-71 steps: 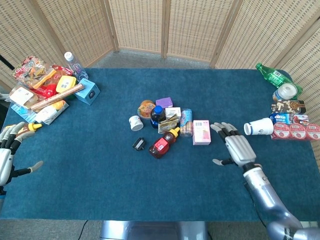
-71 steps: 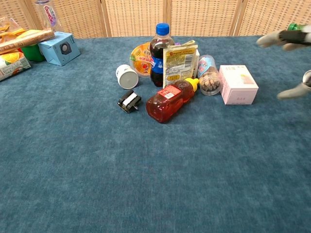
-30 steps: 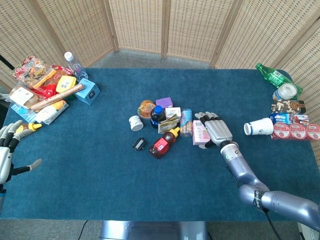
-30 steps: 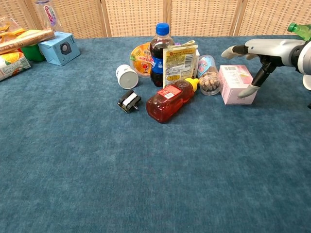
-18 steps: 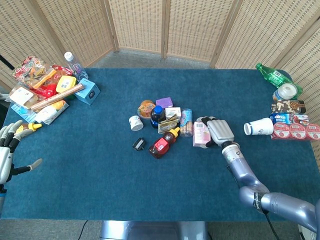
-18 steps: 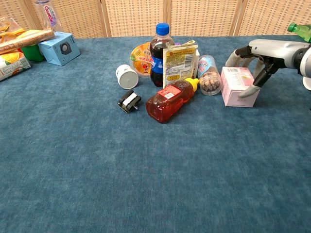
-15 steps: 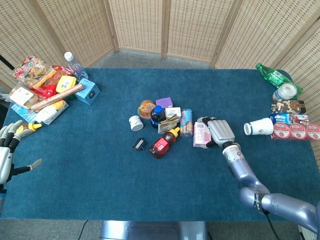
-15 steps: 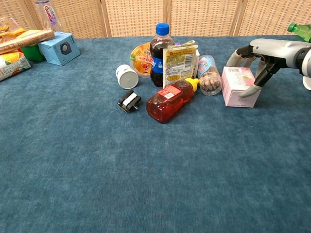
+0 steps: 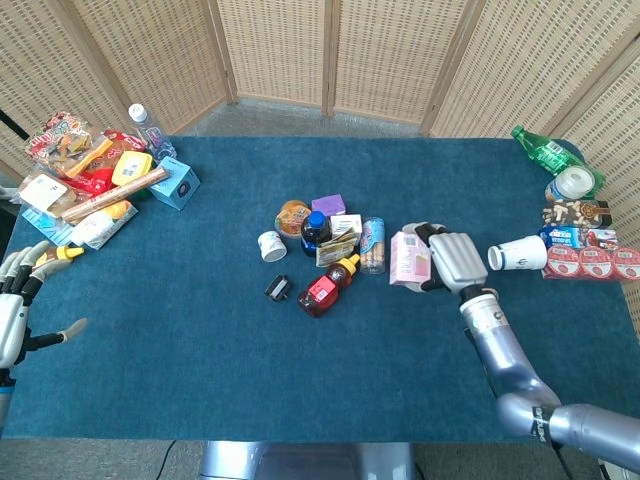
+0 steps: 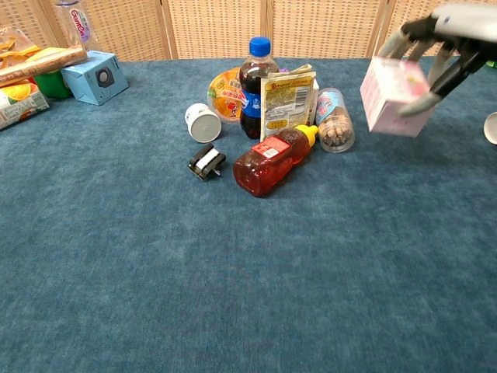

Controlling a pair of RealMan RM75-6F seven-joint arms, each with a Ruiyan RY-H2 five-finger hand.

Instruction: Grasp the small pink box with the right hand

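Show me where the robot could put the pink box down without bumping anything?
The right hand holds the pink box above the table. The whole near strip of blue cloth, in front of the red bottle, is bare. So is the gap between the middle clump and the white cup. The left pile by the blue box is crowded.

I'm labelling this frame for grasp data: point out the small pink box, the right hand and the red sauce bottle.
small pink box (image 10: pixel 390 99), chest view, on its front pink face.
right hand (image 9: pixel 455 259), head view, on the back of the hand.
red sauce bottle (image 10: pixel 268 162), chest view, on its red body.
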